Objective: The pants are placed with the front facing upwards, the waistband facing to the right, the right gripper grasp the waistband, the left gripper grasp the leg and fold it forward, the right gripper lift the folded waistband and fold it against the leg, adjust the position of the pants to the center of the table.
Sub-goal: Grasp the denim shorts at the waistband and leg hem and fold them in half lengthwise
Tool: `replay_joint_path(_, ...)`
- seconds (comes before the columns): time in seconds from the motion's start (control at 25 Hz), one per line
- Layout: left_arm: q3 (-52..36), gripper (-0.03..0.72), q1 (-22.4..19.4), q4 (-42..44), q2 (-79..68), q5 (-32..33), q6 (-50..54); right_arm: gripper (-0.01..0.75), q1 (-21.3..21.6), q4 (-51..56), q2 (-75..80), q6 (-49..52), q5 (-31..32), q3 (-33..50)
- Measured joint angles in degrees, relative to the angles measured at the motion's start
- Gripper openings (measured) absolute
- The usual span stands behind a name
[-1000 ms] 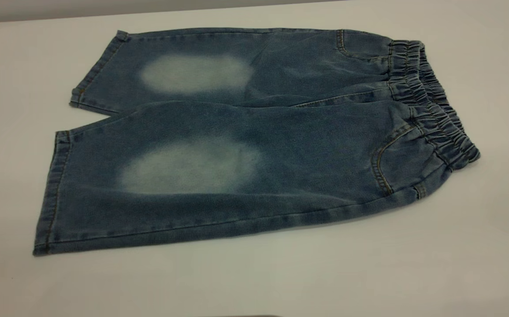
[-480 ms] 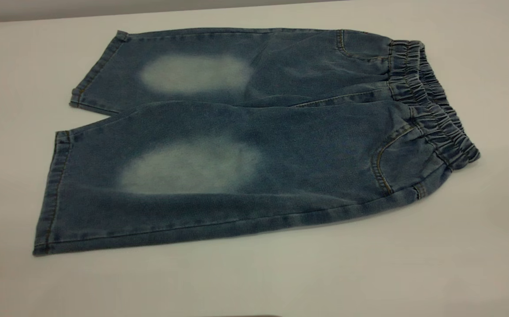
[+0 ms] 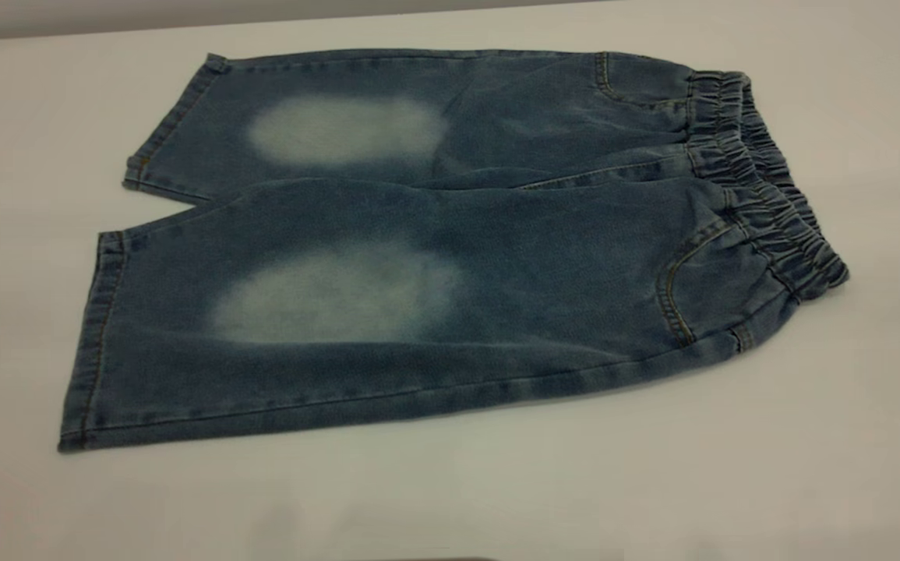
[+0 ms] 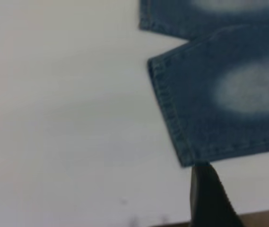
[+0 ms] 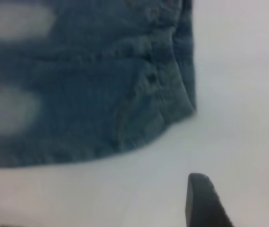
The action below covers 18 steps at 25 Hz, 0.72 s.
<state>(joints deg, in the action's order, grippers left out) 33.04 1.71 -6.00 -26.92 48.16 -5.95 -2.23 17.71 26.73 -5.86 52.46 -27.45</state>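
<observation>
A: Left wrist view first. Left pincer: one black tapered finger fully shown, the other just a sliver at the frame edge. Wide gap between them, so spread well apart, nothing held. It hangs over the bare plain white matte desk, finger tip just beside the hem corner of the near leg, contact can't be told.

B: Right one?

A: Right pincer, same story: one black wedge finger visible, the other barely at the edge, spread wide, empty. It's over bare desk near the waistband corner, clearly apart from the fabric.

B: Garment?

A: Short wide-legged blue denim pants lie flat, front up, one pale faded oval on each leg, tan stitching. Gathered elastic waistband points right in the exterior view, leg hems left. Near leg overlaps the far one slightly at the crotch seam.

B: Obstructions?

A: Neither arm shows in the exterior view; only denim on the desk there.
</observation>
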Motion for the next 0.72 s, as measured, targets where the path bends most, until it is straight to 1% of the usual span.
replay_joint_path(0.08,0.5,0.318,0.0,-2.9,-5.4,-2.9,-2.5,0.335,0.0,2.5,4.4,-3.0,-4.0,0.0)
replay_joint_path(0.16,1.2,0.326,0.0,-6.9,-10.6,-5.0,-5.3,0.372,0.0,4.9,8.5,-7.1,-6.9,0.0)
replay_joint_path(0.36,3.0,0.387,0.0,-17.9,-22.1,-8.9,-16.9,0.461,0.0,14.8,19.0,-16.1,-14.8,0.0)
replay_joint_path(0.48,3.7,0.424,0.0,-24.2,-28.1,-10.5,-22.9,0.477,0.0,21.4,26.4,-17.2,-17.1,0.0)
replay_joint_path(0.56,3.9,0.435,0.0,-26.9,-31.5,-11.9,-25.6,0.479,0.0,24.5,32.2,-17.5,-18.0,-0.1)
replay_joint_path(0.72,3.9,0.437,0.0,-28.4,-35.6,-13.1,-27.8,0.48,0.0,27.5,44.8,-17.6,-20.9,-0.4)
